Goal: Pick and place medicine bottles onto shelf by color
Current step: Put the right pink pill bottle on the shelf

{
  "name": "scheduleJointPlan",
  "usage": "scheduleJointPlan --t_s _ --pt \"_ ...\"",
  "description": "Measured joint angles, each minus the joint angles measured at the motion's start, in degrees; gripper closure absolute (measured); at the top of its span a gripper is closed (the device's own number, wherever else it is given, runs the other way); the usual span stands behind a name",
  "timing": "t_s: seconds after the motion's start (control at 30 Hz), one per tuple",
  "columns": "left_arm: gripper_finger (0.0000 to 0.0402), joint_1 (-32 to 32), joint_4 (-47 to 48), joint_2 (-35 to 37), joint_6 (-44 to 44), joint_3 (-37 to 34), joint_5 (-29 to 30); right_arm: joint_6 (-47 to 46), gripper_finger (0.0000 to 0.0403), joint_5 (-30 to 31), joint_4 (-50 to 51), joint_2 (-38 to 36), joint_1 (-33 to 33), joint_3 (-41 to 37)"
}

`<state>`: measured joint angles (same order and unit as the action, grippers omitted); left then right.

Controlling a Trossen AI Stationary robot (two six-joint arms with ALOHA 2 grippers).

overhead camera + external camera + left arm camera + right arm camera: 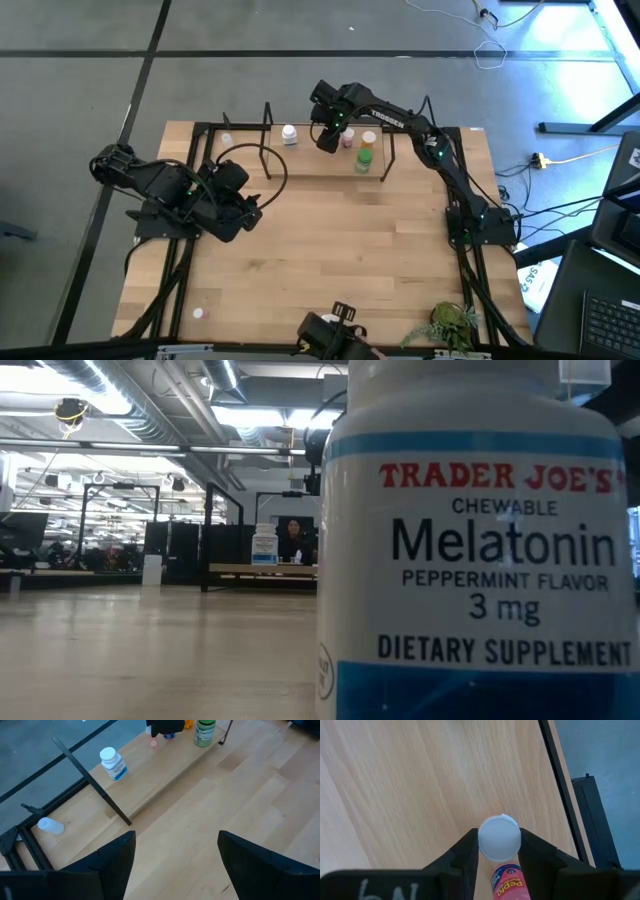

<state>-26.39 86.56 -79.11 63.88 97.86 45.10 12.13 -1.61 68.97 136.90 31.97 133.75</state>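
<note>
The shelf [300,162] stands along the table's far edge. On its top board are a white bottle [289,134], an orange one [368,138] and a green one [363,160]. My right gripper [328,140] reaches over that board, pointing down, and is shut on a pink bottle with a white cap [499,838]. My left gripper [175,850] is open above bare tabletop on the table's left, nearer than the shelf. A small white bottle [50,826] lies on its side beside the shelf's left end. Another white bottle [480,560] fills the low view. My right gripper holds the pink bottle at its white cap [499,851], pinched between the two fingers [467,849], which come from above. The bottle stands upright, its pink labelled body [507,882] below the cap. Whether its base rests on the shelf board cannot be told.
Thin black wire uprights [268,140] rise at the shelf's ends and a black frame runs round the table. A leafy plant [450,322] sits at the near right corner, and a tiny white bottle [198,313] near the left front. The middle of the tabletop [340,240] is bare wood.
</note>
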Motion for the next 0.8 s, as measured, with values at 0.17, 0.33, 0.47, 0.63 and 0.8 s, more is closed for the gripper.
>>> scheduleJointPlan --t_s 0.17,0.33,0.47,0.63,0.8 --pt "0.0126 0.0 0.0 0.0 0.0 0.0 0.0 0.1 0.0279 -0.1 0.0 0.0 0.0 0.0" --pt "0.0126 0.0 0.0 0.0 0.0 0.0 0.0 0.0 0.0279 -1.5 0.1 0.0 0.0 0.0" --pt "0.0126 0.0 0.0 0.0 0.0 0.0 0.0 0.0 0.0279 -1.5 0.1 0.0 0.0 0.0" --pt "0.0126 0.0 0.0 0.0 0.0 0.0 0.0 0.1 0.0279 -1.5 -0.1 0.0 0.0 0.0" --pt "0.0126 0.0 0.0 0.0 0.0 0.0 0.0 0.1 0.0272 -1.5 -0.1 0.0 0.0 0.0"
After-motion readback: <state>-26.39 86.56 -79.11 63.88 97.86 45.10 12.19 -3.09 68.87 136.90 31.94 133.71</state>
